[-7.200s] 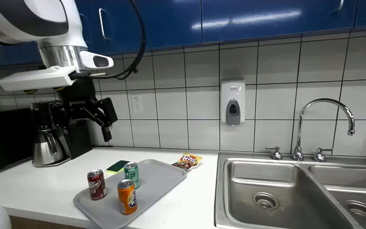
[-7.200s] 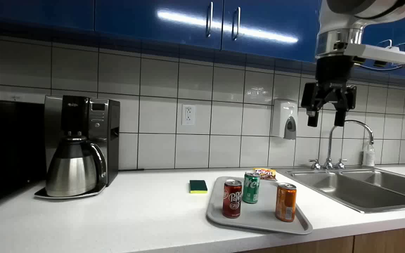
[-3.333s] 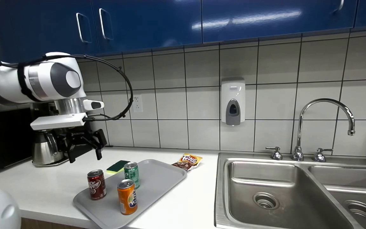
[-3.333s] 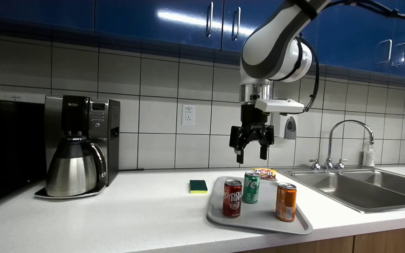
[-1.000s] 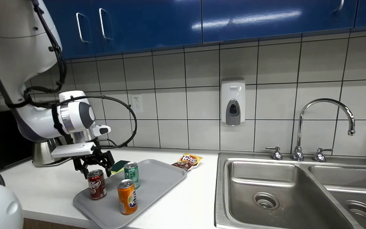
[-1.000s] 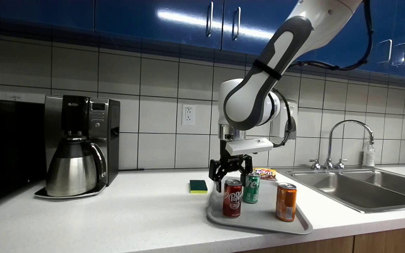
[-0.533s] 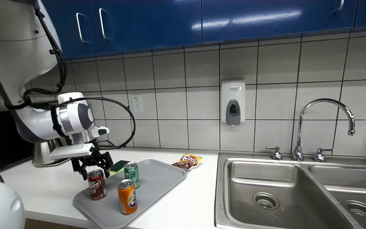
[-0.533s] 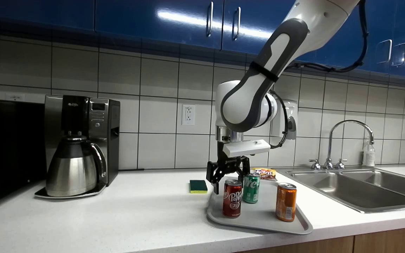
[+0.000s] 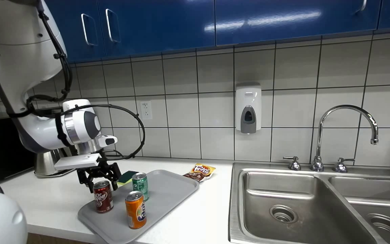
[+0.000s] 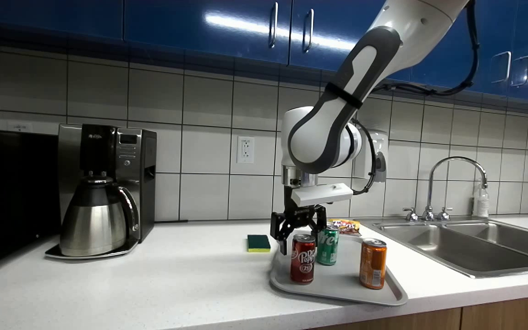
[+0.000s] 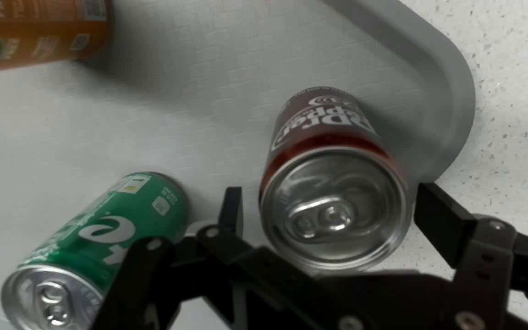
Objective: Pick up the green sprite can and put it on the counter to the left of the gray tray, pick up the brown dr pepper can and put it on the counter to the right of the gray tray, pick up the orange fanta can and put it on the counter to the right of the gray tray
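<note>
Upright on the gray tray [image 10: 337,293] stand three cans: the brown dr pepper can [image 10: 302,266], the green sprite can [image 10: 327,250] and the orange fanta can [image 10: 373,266]. My gripper [image 11: 330,199] is open over the brown dr pepper can. In the wrist view its fingers [image 11: 233,206] flank the silver top [image 11: 335,211]; a gap shows on the sprite side, while the far finger looks very near the rim, contact unclear. In both exterior views the gripper [image 9: 103,188] is low, fingertips around can-top height. The green sprite can is just beside the near finger.
A green-yellow sponge [image 10: 258,243] lies on the white counter [image 10: 177,284] beside the tray. Behind the tray is a Fritos bag [image 9: 200,171]. A coffee maker [image 10: 108,192] stands at the back, and the steel sink [image 9: 283,203] lies past the tray's opposite side.
My gripper has come down from high above the counter to the brown dr pepper can. Over the last half second it has barely moved. All three cans stay where they were.
</note>
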Tool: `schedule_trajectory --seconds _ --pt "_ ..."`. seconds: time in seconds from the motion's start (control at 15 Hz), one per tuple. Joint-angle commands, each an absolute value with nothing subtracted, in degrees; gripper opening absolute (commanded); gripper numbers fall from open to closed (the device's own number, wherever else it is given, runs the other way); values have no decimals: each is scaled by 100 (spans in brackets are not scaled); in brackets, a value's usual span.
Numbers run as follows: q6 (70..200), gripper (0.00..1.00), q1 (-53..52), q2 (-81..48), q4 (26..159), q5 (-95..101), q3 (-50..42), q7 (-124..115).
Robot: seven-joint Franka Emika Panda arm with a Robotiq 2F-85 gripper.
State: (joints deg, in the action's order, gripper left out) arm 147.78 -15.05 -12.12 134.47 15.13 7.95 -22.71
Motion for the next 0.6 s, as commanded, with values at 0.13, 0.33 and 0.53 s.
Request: schedule_trajectory --seconds 0.13,0.33,0.53 --pt "14591 49 -1655 -1202 13403 1659 719 -2442" --pt "14530 38 -1700 -1237 13370 1710 682 -2513" --pt "14546 38 -1716 -1167 13415 1707 677 -2534"
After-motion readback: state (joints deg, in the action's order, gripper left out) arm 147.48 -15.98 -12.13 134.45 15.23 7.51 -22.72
